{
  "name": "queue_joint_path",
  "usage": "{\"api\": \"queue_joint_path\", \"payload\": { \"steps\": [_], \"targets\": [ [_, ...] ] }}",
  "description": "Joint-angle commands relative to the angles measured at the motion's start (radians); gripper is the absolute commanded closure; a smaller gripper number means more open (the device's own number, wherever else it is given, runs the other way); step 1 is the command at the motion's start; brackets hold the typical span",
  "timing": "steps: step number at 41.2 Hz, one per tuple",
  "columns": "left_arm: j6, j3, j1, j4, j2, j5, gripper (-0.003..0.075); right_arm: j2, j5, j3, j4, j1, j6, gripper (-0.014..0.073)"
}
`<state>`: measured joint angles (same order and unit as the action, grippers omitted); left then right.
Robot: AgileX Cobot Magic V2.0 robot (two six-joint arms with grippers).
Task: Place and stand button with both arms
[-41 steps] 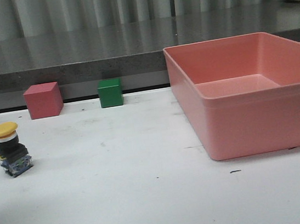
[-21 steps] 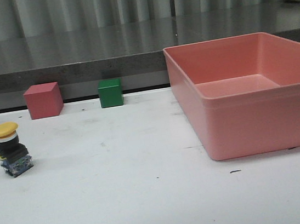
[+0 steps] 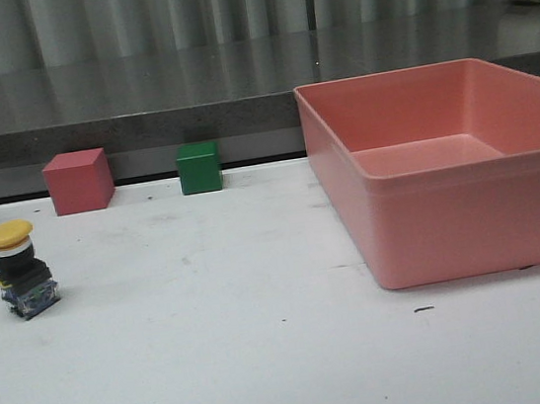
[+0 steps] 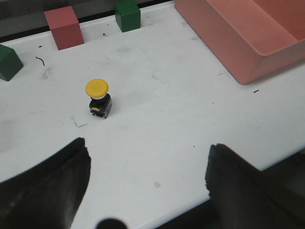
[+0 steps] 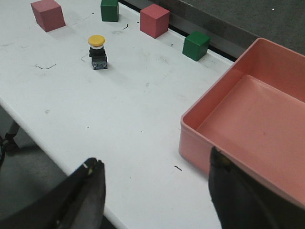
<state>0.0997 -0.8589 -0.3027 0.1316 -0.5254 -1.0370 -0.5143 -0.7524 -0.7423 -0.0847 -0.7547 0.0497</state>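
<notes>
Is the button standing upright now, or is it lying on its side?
Upright. The button rests on its contact block with the yellow cap on top, free on the table.

Button (image 3: 20,270): you see a small push-button switch with a yellow mushroom cap, a black collar and a boxy dark bluish contact block.
Pose: it stands upright on its block, cap on top.
Place: you find it on the white worktop (image 3: 269,342), at the left side, free and untouched.
</notes>
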Motion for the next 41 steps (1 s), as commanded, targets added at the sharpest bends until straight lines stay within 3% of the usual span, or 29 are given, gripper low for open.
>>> {"api": "queue_joint_path", "payload": {
  "steps": [1,22,27,36,39,41],
  "targets": [
    [-0.017,-0.033,-0.008,0.022,0.004,0.047,0.0229,-0.004,0.064,-0.027,-0.003,0.007,-0.006,0.0104],
    [-0.07,-0.033,-0.008,-0.002,0.004,0.07,0.0241,-0.004,0.064,-0.027,-0.003,0.007,-0.006,0.0128],
    [-0.07,-0.033,-0.008,-0.002,0.004,0.07,0.0358,-0.004,0.064,-0.027,-0.003,0.007,-0.006,0.0279],
    [-0.07,-0.033,-0.008,-0.002,0.004,0.07,0.0663,-0.004,0.064,-0.027,-0.003,0.007,-0.006,0.0606],
    [-0.07,-0.033,-0.008,-0.002,0.004,0.07,0.0739,-0.004,0.064,-0.027,-0.003,0.007,-0.006,0.0666],
    [-0.07,-0.033,-0.008,-0.002,0.004,0.07,0.074,-0.004,0.064,-0.027,-0.003,0.007,-0.006,0.0658]
  ]
}}
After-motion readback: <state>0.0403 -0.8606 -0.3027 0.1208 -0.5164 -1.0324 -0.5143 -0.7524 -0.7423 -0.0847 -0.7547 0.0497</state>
